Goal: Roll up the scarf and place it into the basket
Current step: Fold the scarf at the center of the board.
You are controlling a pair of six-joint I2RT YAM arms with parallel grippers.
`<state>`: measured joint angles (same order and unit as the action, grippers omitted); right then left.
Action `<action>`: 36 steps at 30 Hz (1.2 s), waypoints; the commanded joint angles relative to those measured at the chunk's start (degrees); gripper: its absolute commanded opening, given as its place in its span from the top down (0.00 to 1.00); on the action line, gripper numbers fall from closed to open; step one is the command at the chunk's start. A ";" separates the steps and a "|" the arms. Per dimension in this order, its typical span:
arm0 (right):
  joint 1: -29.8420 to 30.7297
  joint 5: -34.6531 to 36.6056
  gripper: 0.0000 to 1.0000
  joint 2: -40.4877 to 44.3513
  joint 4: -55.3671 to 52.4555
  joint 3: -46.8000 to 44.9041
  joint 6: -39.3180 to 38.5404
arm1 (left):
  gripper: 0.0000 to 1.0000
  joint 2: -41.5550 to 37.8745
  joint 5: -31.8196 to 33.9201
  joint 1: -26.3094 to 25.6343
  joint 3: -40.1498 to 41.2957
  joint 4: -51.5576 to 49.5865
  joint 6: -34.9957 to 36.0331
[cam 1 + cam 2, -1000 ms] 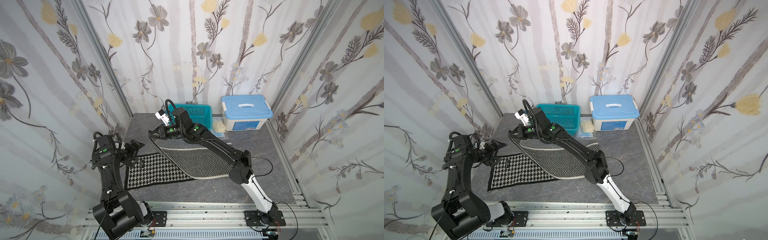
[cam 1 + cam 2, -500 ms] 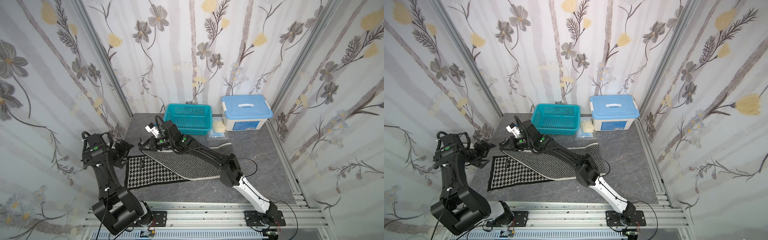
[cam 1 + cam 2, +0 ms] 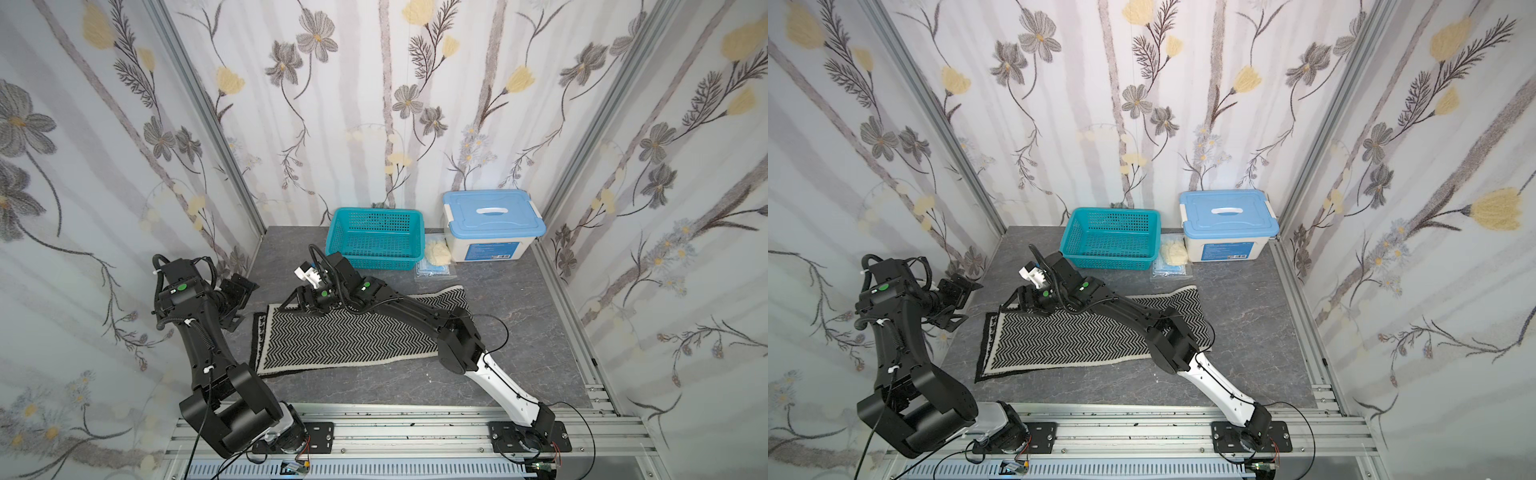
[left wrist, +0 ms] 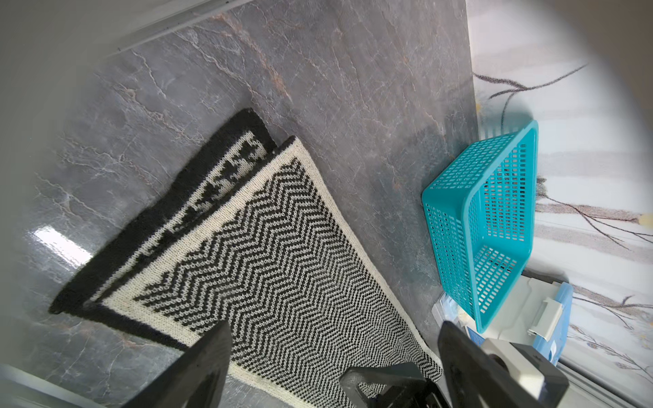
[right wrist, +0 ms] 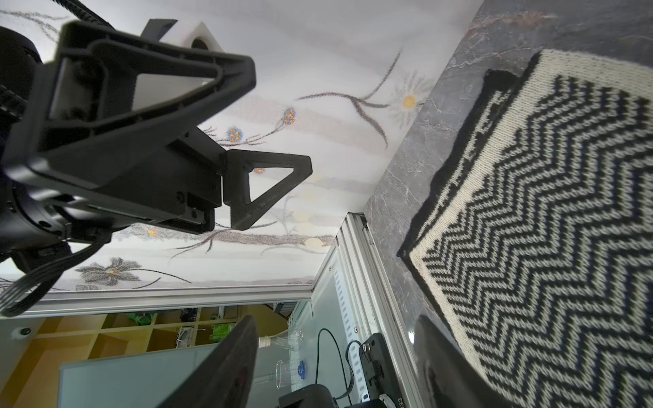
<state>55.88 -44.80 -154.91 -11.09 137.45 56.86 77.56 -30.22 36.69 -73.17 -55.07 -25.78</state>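
Note:
The scarf (image 3: 345, 336) (image 3: 1067, 340) lies flat on the grey table, folded in two with its herringbone face up. A strip of houndstooth (image 4: 226, 176) shows at its left end. My right gripper (image 3: 291, 305) (image 3: 1013, 303) (image 5: 335, 325) sits low at the scarf's far left corner, open, with nothing between its fingers. My left gripper (image 3: 237, 299) (image 3: 957, 303) (image 4: 335, 326) hangs open just left of the scarf, apart from it. It also shows in the right wrist view, the left gripper (image 5: 281, 118) standing above the table. The teal basket (image 3: 376, 210) (image 3: 1113, 210) (image 4: 473, 229) stands empty at the back.
A white storage box with a blue lid (image 3: 492, 224) stands right of the basket. Between them lie a pale yellow cloth lump (image 3: 436, 252) and a clear packet (image 3: 434, 270). Flowered walls close in the left, back and right. A metal rail (image 3: 395, 419) runs along the front.
My right gripper carried the scarf's lifted end down and to the left, laid it over the houndstooth half, and opened. My left gripper drew back to the left.

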 commanded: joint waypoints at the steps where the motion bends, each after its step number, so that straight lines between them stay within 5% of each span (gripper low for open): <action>1: -3.43 2.66 0.27 10.99 -6.81 -5.72 -7.15 | 0.06 -0.71 0.00 0.02 2.74 -0.45 1.83; 9: -23.29 17.48 0.19 44.86 -26.43 -44.19 -21.88 | 0.07 -0.97 0.29 -1.08 18.35 5.67 3.63; 14: -36.65 21.02 0.18 58.58 -29.10 -60.14 -24.42 | 0.07 1.88 4.60 -2.38 17.65 5.35 7.20; 23: -40.91 19.75 0.18 57.23 -27.78 -66.22 -24.74 | 0.07 10.93 13.41 -3.09 11.40 10.09 10.17; 36: -47.43 11.73 0.12 59.21 -9.05 -82.25 -15.87 | 0.15 23.37 13.19 -7.90 7.39 19.76 13.59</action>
<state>10.24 -30.61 -95.92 -26.76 56.47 38.26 99.35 -17.78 29.04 -64.95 -37.60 -14.04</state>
